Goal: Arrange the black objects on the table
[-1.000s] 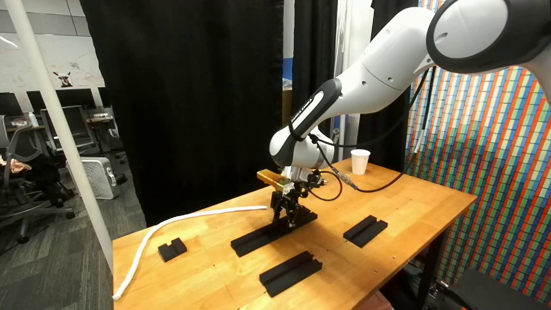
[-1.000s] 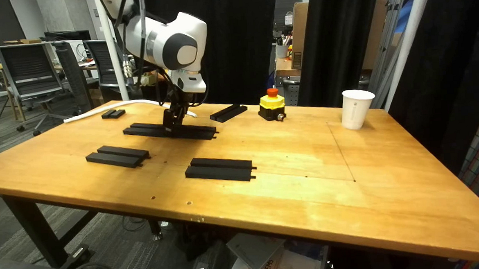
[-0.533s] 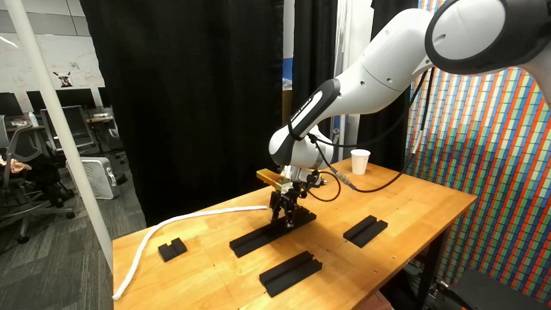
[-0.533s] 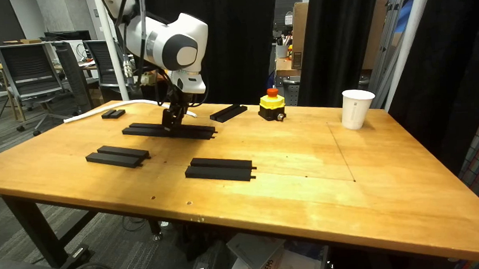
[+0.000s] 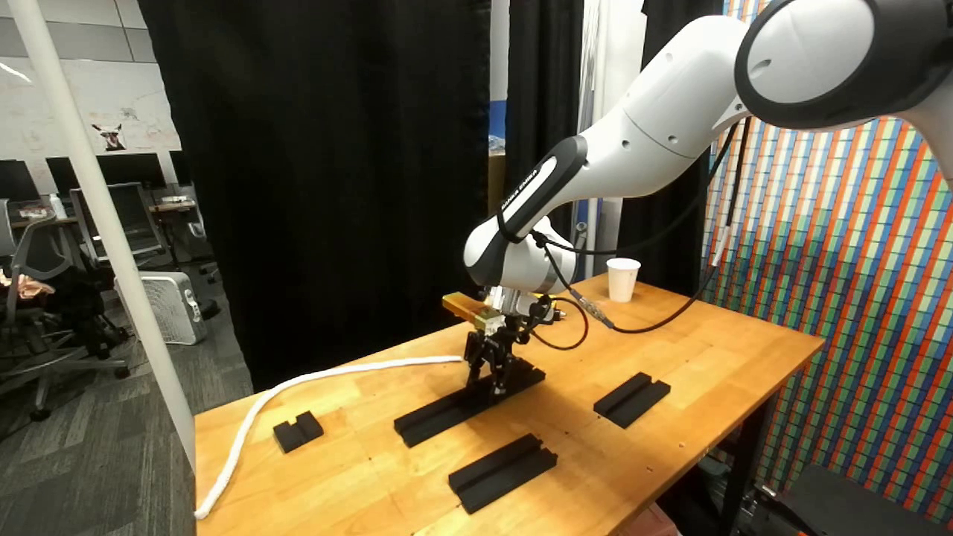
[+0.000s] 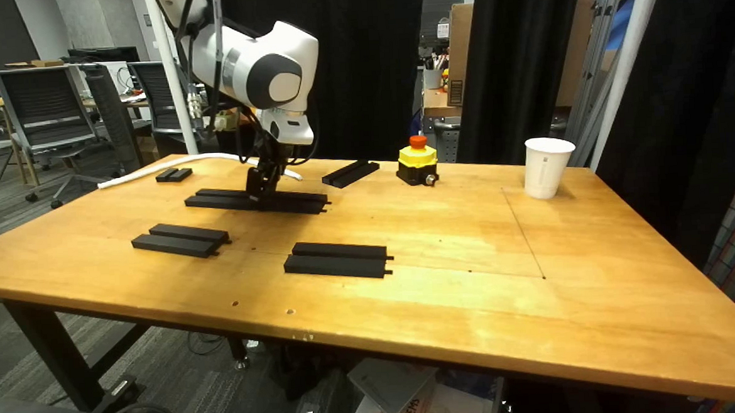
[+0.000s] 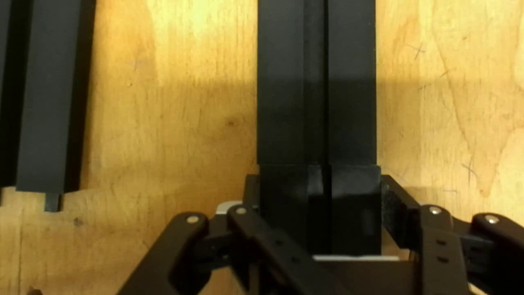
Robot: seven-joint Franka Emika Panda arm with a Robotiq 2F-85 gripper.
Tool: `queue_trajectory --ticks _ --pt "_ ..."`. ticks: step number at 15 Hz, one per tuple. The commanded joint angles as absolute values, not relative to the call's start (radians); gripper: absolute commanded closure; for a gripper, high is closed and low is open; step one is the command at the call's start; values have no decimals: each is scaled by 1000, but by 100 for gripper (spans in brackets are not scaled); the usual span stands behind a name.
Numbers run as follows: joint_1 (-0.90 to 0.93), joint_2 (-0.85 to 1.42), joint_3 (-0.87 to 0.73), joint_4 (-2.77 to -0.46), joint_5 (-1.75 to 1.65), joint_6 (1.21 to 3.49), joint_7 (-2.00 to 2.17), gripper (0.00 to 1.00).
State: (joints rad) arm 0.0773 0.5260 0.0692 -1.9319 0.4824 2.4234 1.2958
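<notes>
Flat black grooved blocks lie on the wooden table [image 6: 449, 328]. My gripper [image 7: 321, 196] is shut on a black block [image 7: 354, 205], with fingers [image 7: 399, 213] against both its long sides. Its end meets a second black block [image 7: 282, 123]; they form one long bar, seen in both exterior views [image 5: 432, 423] [image 6: 222, 203]. A thin seam shows between them. The bar appears to rest on the table. Apart from it lie a small squarish block [image 5: 298, 433], two front blocks [image 6: 180, 240] [image 6: 338, 265] and an angled block [image 6: 350, 173] at the back.
A white rope [image 5: 327, 372] curves along the table's back and side edge. A yellow emergency stop with a red button [image 6: 418, 160] stands at the back. A white paper cup [image 6: 546, 167] stands farther off. One front block [image 7: 49, 123] shows beside the bar in the wrist view.
My gripper and both blocks of the bar have slid together slightly to the left in both exterior views, along the bar's length. The other blocks have not moved.
</notes>
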Motion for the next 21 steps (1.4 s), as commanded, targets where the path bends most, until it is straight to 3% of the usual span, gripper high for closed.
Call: queue_trajectory --ticks 1,9,10,12,21 --pt "63 547 89 -1902 527 2414 1264 55" --pt "60 551 93 -1895 540 2405 1247 55" --pt "59 551 95 -1893 540 2397 1241 7" --pt "58 540 95 -1901 537 2397 1230 1" --pt "71 287 9 -2060 399 2334 1255 0"
